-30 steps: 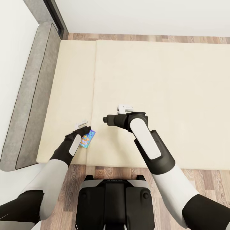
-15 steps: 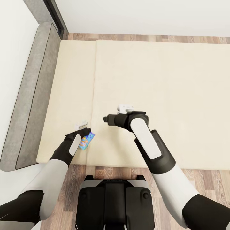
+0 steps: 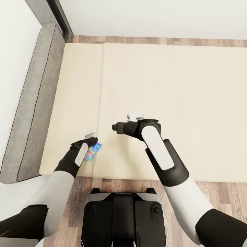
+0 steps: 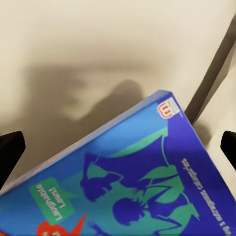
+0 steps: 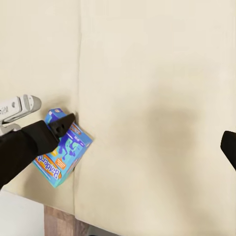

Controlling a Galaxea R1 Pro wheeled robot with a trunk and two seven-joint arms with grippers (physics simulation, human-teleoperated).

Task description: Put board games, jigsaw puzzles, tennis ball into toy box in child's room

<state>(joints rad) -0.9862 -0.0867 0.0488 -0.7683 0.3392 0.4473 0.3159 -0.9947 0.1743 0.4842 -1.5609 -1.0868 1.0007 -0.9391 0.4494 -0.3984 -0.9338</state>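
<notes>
- Hovering over the near edge of the bed (image 3: pixel 171 89), the left gripper (image 3: pixel 90 141) stands spread wide, fingertips at either side of the blue game box (image 3: pixel 93 151) in the left wrist view, no pinch yet
- Lying across the seam (image 3: pixel 100 103), that box (image 4: pixel 137 182) could be shoved flat into the soft mattress or nudged off the edge onto the floor (image 3: pixel 219 195) if the jaws close off-centre
- Hanging mid-bed, the right gripper (image 3: pixel 134 117) carries nothing; its fingers look parted in its wrist view
</notes>
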